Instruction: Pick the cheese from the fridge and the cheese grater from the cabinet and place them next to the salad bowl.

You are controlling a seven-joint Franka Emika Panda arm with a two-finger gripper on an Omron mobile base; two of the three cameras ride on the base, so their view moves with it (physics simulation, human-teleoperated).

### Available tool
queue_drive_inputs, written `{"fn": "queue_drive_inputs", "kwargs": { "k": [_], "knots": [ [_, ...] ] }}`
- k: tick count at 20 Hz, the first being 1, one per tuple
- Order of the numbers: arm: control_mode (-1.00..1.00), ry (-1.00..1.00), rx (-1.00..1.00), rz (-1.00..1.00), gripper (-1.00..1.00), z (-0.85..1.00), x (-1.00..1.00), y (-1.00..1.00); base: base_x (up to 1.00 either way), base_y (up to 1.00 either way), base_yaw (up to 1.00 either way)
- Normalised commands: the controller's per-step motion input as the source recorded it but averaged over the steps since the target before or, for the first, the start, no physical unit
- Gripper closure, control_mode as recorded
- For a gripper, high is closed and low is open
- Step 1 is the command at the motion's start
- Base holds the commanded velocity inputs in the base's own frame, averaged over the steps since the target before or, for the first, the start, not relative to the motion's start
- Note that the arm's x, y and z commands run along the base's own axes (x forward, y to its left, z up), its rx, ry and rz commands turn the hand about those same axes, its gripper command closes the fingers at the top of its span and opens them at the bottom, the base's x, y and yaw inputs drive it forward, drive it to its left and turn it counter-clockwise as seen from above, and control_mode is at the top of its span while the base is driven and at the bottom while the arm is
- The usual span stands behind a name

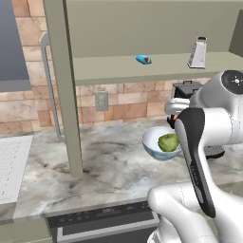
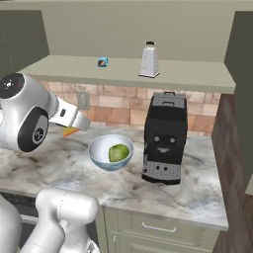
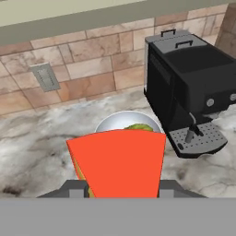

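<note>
Carrying the cheese (image 3: 120, 161) toward the bowl (image 2: 101, 150) is the step being worked through at this moment. The wedge is being pinched in the claw (image 3: 120, 191), its red-orange side facing the hand view and hiding most of the fingers; in the right base view an orange tip of it (image 2: 70, 131) is peeking out below the wrist, above the worktop (image 2: 59, 173) and to the left of the bowl. The bowl, with its green salad (image 2: 118, 152), is sitting on the marble between the wall and the front edge, just left of the black coffee machine (image 2: 164, 141). In the hand view the bowl's rim (image 3: 110, 123) is showing just behind the cheese, so the wedge is being held up in the air in front of it and not yet resting on anything.

The grater (image 2: 148, 60) is standing upright and untouched on the cabinet shelf (image 2: 74, 69), with a small blue object (image 2: 102, 62) well to its left.

Judging from this, the next move is calling for a lowering of the cheese onto bare marble beside the bowl, not into it, with room being left for the grater. Only once the wedge is resting flat should the claw be spread. After that, the shelf is going to be reached for, the open door (image 1: 66, 95) being kept clear of.
</note>
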Motion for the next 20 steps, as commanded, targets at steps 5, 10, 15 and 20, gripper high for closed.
{"fn": "queue_drive_inputs", "kwargs": {
  "k": [5,10,15,20],
  "knots": [
    [-1.0,0.09,-0.01,0.05,1.0,-0.01,0.0,0.07,0.0,0.0,0.0],
    [-1.0,0.0,0.06,0.25,1.0,-0.08,0.0,0.18,0.0,0.0,0.0],
    [-1.0,0.01,0.06,0.27,1.0,-0.18,0.11,0.32,0.0,0.0,0.0],
    [-1.0,0.04,0.0,0.07,1.0,-0.3,0.25,0.46,0.0,0.0,0.0]
  ]
}}
